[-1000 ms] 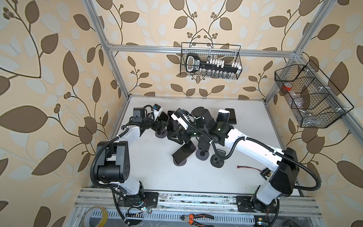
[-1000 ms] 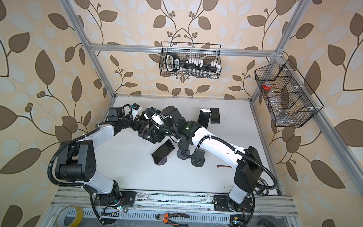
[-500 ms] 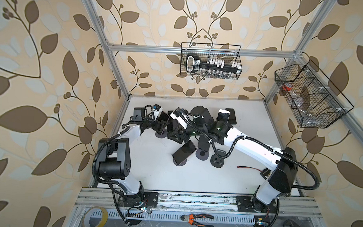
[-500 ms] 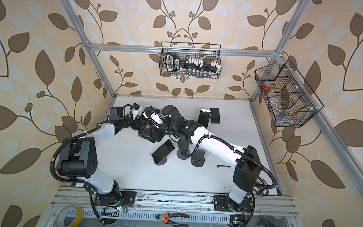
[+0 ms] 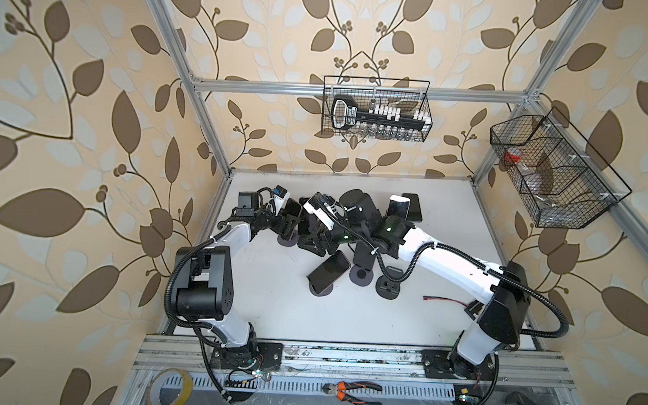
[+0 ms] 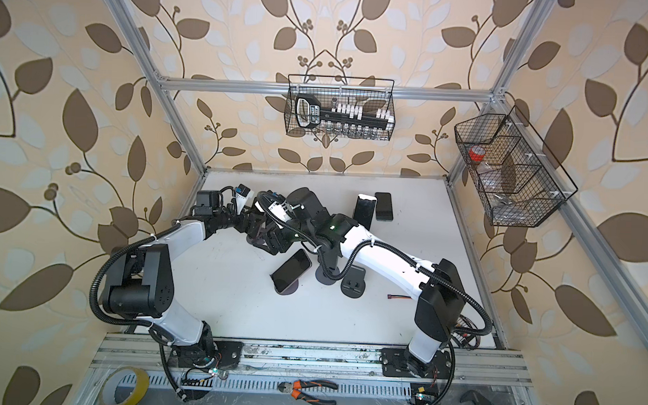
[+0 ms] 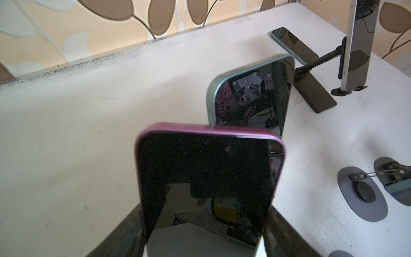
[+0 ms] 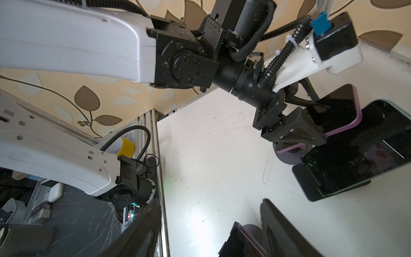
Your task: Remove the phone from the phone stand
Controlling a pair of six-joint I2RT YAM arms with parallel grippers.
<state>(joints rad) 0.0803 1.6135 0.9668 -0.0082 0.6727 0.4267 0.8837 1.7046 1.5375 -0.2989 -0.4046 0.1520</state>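
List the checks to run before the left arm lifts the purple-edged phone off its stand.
1. Grip: the left end effector has its fingers against both side edges of the purple phone: ok.
2. Phone free of its stand: the lower end still sits on the round stand base: not ok.
3. Room beside the teal phone: it stands close and the gap is unclear: cannot tell.
4. Right end effector open and holding nothing: ok.
5. Arm clearance: the left arm and right arm crowd together in both top views: cannot tell.
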